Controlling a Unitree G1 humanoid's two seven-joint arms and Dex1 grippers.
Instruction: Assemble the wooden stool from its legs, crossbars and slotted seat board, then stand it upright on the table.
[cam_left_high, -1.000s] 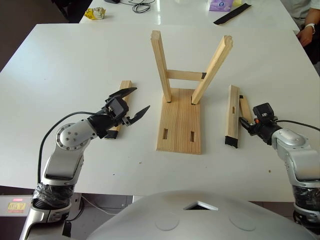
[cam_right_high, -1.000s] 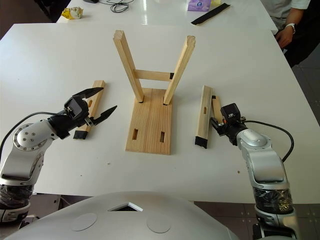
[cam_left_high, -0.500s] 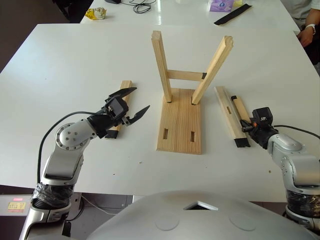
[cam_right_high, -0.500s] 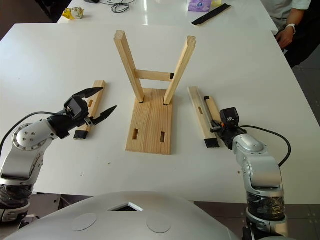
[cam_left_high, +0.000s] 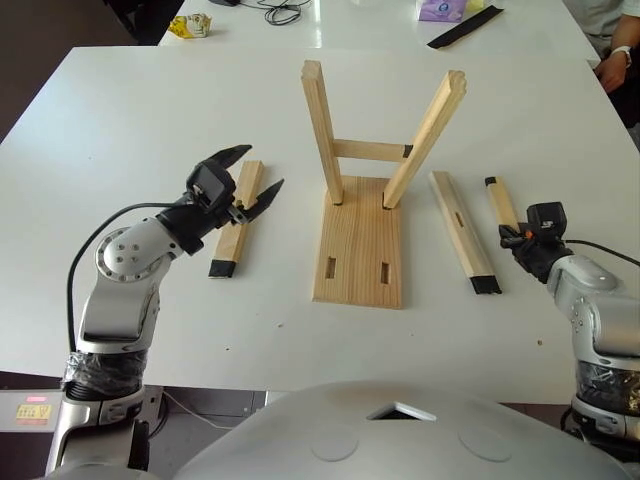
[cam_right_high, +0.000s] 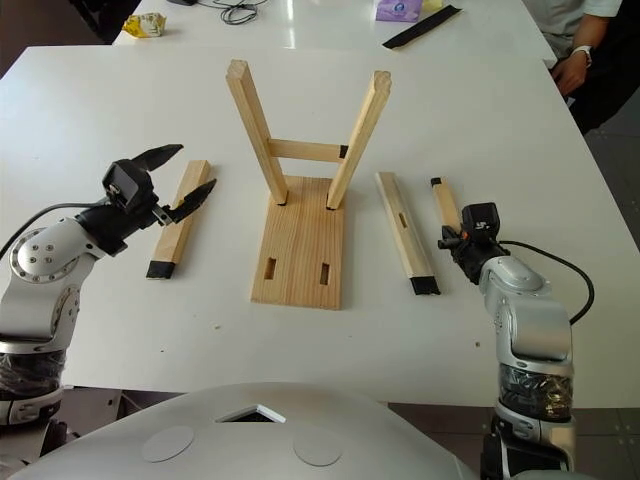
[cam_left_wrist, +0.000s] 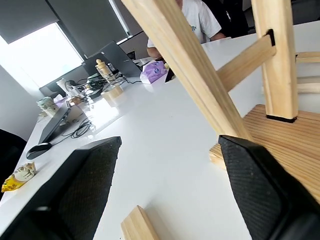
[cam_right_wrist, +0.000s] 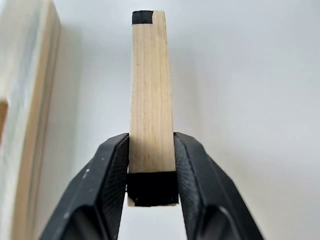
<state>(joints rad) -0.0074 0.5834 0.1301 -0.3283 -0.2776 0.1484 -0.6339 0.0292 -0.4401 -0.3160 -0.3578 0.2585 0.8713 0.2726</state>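
Right now your left gripper (cam_left_high: 266, 165) is spread wide, holding nothing. It hangs at the far end of the loose left leg (cam_left_high: 236, 220), which lies flat on the white table (cam_left_high: 120, 120), just left of the seat board (cam_left_high: 358, 242). In the left wrist view, that leg's end shows low between the two dark fingers (cam_left_wrist: 85, 195). They do not touch it.

Your right gripper (cam_right_wrist: 151, 137) is clamped on the short crossbar (cam_right_wrist: 150, 75), with its pads pressing both sides of the near, black-tipped end. The bar points away from you, at the table's right side. Whether it rests on the surface is unclear.

The seat board lies flat in the middle. Two legs (cam_left_high: 322, 130) stand in its far slots, leaning apart, with a fitted crossbar (cam_left_high: 370, 151) joining them. The two near slots are open. Another loose leg (cam_left_high: 462, 230) lies flat between the board and your held bar, its black end toward you.
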